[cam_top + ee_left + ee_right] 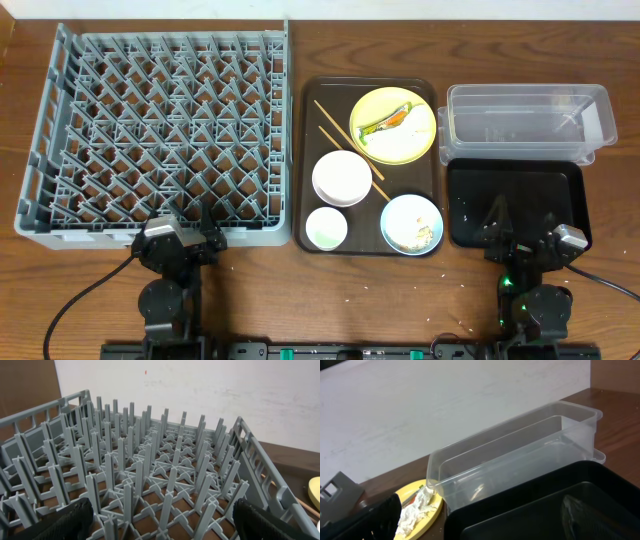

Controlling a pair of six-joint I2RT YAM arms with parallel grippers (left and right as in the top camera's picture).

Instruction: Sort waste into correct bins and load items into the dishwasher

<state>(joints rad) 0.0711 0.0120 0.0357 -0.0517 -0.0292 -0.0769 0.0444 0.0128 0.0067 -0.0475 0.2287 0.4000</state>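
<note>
Now both end effectors (182, 222) (520, 228) agape, empty

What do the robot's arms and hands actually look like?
Both are black with rounded joints. The left hand and right hand each have two dark fingers. A black cable trails behind each; a green light glows on the right one.

Wooden table (350, 300) carries grey rack (160, 130), brown tray (364, 238), clear tub (525, 125), black tray (470, 190).
</note>
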